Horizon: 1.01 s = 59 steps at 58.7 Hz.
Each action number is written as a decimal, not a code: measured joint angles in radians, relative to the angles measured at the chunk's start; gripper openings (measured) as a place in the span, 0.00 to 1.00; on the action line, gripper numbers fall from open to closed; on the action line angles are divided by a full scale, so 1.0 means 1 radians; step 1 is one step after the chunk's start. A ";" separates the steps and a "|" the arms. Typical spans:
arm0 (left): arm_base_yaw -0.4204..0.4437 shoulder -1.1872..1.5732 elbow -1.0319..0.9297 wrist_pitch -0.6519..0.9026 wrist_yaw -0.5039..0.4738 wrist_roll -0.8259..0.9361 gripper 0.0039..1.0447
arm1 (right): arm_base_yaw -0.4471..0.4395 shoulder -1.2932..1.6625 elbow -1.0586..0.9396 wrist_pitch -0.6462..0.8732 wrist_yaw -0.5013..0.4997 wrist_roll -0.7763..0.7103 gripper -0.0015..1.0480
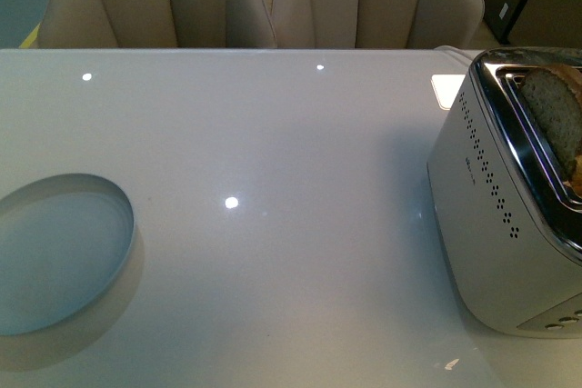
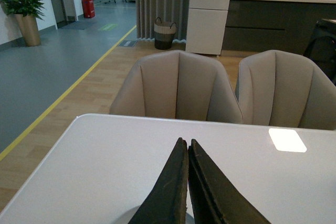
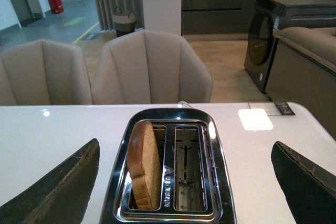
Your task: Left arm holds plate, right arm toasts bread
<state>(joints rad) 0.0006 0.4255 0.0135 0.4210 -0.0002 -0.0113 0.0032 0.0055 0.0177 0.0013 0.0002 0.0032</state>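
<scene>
The bread [image 3: 143,163] stands up in one slot of the toaster [image 1: 496,224], and part of it pokes out above the top. The slot next to it is empty. The right gripper [image 3: 184,182] hangs above the toaster with its fingers wide apart, holding nothing. The plate [image 1: 59,256] sits on the table [image 1: 291,152], far from the toaster. The left gripper [image 2: 187,182] has its fingers pressed together, and a pale rim shows under them, but I cannot tell if they pinch the plate. If the right gripper grabs the bread crooked, the slice could tear or slip. The plate waits far from the toaster, so the bread could fall on the table.
</scene>
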 joint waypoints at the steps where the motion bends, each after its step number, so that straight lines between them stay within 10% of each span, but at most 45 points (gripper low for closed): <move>1: 0.000 -0.011 0.000 -0.010 0.000 0.000 0.03 | 0.000 0.000 0.000 0.000 0.000 0.000 0.91; 59: 0.000 -0.419 0.000 -0.420 0.000 0.000 0.03 | 0.000 0.000 0.000 0.000 0.000 0.000 0.91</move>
<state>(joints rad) 0.0006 0.0063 0.0135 0.0013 -0.0006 -0.0109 0.0032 0.0055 0.0177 0.0013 -0.0002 0.0032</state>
